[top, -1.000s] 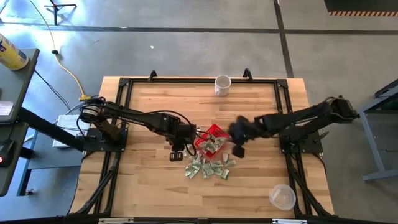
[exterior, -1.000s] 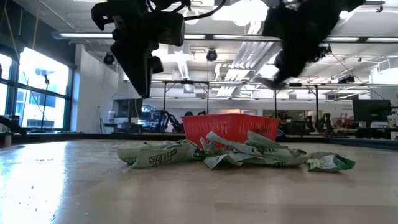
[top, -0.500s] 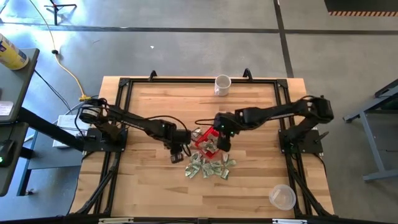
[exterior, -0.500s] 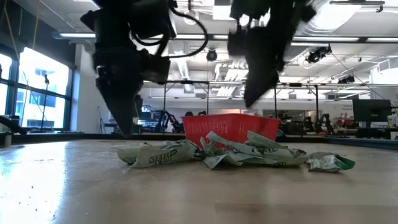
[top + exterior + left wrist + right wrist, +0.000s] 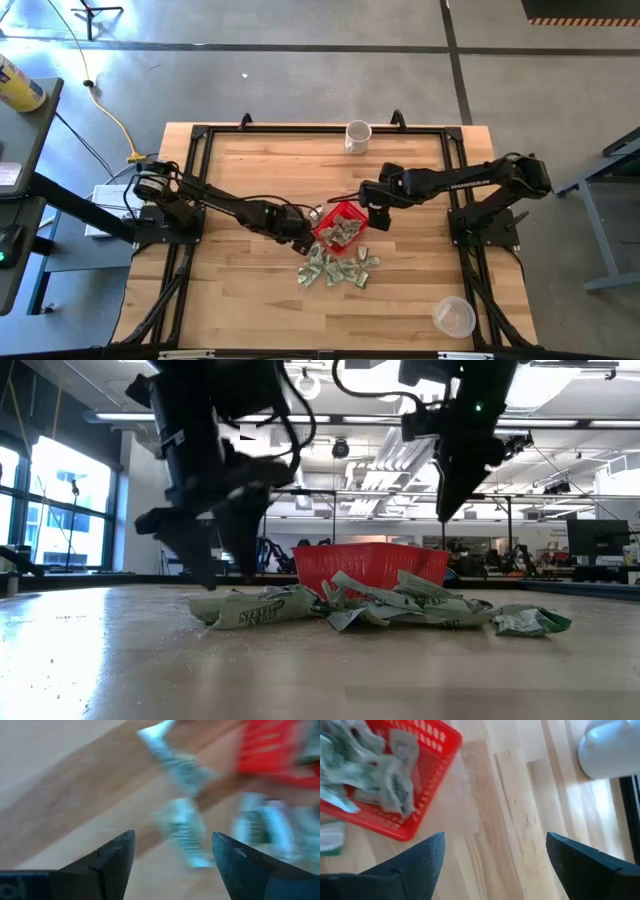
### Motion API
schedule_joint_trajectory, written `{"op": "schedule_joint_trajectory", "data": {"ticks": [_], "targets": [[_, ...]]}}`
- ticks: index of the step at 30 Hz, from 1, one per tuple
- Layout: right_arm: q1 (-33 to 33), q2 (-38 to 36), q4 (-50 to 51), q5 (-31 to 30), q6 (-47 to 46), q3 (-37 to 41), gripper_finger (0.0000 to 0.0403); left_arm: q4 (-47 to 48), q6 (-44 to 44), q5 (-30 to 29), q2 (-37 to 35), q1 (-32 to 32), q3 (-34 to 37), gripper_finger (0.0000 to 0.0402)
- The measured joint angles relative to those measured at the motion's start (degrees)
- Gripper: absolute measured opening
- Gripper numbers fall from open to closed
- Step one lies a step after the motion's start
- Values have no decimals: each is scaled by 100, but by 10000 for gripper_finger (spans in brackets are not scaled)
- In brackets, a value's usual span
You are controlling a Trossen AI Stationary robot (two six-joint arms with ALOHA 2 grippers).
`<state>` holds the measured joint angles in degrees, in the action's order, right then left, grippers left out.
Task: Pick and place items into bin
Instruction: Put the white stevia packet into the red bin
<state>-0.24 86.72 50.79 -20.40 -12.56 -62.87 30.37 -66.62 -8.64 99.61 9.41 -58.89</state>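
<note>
The red basket (image 5: pixel 342 225) stands mid-table with several crumpled green-and-white paper pieces (image 5: pixel 370 765) inside. More pieces (image 5: pixel 335 268) lie in a heap on the wood just in front of it, and in the low view the heap (image 5: pixel 380 610) hides the basket's base. My left gripper (image 5: pixel 300 228) is open, low over the table at the basket's left side. Loose pieces (image 5: pixel 182 827) lie on the wood ahead of its fingertips (image 5: pixel 125 840), untouched. My right gripper (image 5: pixel 375 215) is open and empty, raised just right of the basket (image 5: pixel 395 827).
A white mug (image 5: pixel 357 136) stands near the table's far edge, also seen in the right wrist view (image 5: pixel 612 747). A clear plastic cup (image 5: pixel 453 317) sits at the near right corner. A black frame (image 5: pixel 200 135) runs around the wooden table top.
My right gripper swung left over the basket, then drew back to its right side. My left gripper has sunk toward the table at the basket's left side, shifted a little toward the basket, and opened. The heap in front of the basket has stayed put.
</note>
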Motion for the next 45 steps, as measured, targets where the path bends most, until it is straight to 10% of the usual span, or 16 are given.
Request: {"op": "schedule_joint_trajectory", "data": {"ticks": [8,18,27,36,45], "targets": [[-98,-46,-83,-26,-28,411,334,18,189,-60,429,13,-39,240],[-285,-499,246,-144,-570,468,323,800,2040,220,362,-215,-48,24],[-177,-1642,1015,-208,-1584,468,312,230,4401,1180,-385,-1203,-1364,23],[471,-1662,908,139,-2140,816,312,-547,4752,2361,810,-1229,-2189,41],[1120,-1510,99,719,-2339,1543,312,376,5186,1471,1049,-1102,-2824,137]]}}
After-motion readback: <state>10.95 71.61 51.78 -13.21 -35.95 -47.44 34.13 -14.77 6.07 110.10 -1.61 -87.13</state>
